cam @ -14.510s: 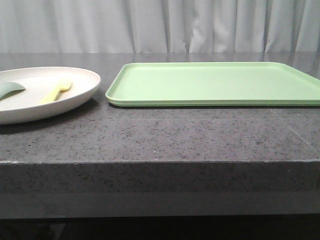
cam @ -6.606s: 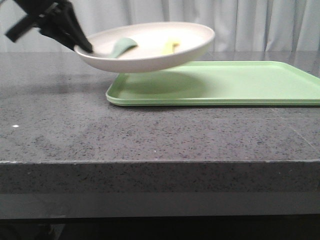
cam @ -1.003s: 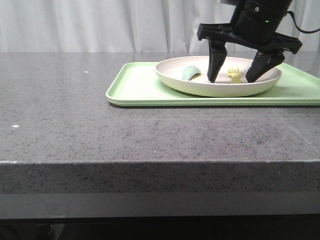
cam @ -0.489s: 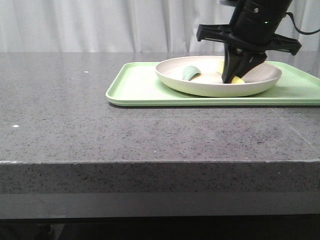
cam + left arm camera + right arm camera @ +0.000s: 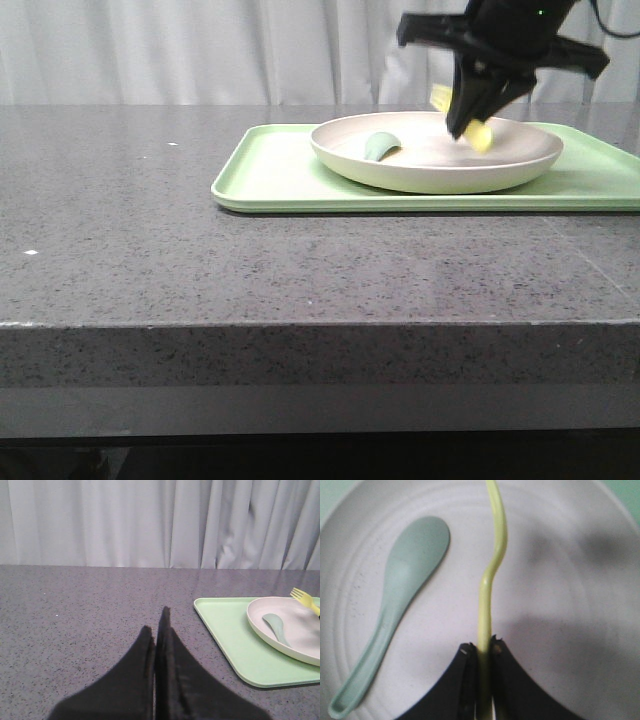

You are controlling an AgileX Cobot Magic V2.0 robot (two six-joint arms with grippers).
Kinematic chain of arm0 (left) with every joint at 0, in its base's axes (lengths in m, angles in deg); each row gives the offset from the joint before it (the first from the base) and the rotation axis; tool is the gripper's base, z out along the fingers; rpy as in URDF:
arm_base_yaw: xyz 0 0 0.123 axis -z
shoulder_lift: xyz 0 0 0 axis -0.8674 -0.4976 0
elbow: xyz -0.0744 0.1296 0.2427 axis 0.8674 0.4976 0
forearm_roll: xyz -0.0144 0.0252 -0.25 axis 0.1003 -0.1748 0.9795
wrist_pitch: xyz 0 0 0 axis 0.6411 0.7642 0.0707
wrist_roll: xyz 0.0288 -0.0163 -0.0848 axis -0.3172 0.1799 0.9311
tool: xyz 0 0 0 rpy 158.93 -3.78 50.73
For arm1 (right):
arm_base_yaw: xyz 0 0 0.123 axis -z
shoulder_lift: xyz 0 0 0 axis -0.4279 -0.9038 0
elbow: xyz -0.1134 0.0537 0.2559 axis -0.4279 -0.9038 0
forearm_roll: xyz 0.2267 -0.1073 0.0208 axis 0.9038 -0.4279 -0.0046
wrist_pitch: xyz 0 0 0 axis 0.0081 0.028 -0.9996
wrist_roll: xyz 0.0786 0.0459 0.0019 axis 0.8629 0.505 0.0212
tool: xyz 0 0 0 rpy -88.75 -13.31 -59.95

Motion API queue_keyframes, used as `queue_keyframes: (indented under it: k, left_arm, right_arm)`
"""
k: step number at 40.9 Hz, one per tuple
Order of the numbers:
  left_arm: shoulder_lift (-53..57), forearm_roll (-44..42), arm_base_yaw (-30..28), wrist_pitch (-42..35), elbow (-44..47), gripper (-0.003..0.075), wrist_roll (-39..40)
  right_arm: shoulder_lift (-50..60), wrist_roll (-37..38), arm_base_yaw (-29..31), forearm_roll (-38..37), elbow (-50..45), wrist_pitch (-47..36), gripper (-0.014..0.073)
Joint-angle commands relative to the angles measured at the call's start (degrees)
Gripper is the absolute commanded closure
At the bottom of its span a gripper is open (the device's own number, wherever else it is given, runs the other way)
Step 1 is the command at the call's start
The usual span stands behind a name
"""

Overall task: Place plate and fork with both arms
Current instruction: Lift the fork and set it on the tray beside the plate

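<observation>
Right gripper [image 5: 470, 125] pinching fork [image 5: 492, 575], apparently clear above plate [image 5: 420, 180]. Left gripper [image 5: 156, 630] pressed together, holding nothing.

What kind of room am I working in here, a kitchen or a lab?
Probably a staged test bench, not a real kitchen: a speckled dark grey stone counter, a plain pale grey curtain across the back, and only a flat light-green rectangular tray of plastic tableware.

no readable text, label, brand, number or sign shows in any view
</observation>
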Motion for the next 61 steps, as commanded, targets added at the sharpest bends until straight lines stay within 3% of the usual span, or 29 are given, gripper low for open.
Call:
queue_keyframes:
  k: [1,16,23,47,61]
  left_arm:
    - [-0.2,0.1,0.0,-4.9,-1.6,0.0738,0.0]
    - [-0.2,0.1,0.0,-4.9,-1.6,0.0738,0.0]
    - [-0.2,0.1,0.0,-4.9,-1.6,0.0738,0.0]
    - [-0.2,0.1,0.0,-4.9,-1.6,0.0738,0.0]
    - [-0.2,0.1,0.0,-4.9,-1.6,0.0738,0.0]
  right_arm:
    - [4.5,-0.2,1.8,-0.9,4.0,-1.5,0.0643]
    - [3.9,-0.2,8.4,-10.1,8.0,6.3,0.0640]
    - [1.7,-0.2,10.9,-10.2,7.5,7.6,0.0640]
    - [-3.8,-1.7,11.0,-10.6,7.4,9.9,0.0634]
    - [-4.6,-1.7,11.0,-11.9,7.4,10.2,0.0452]
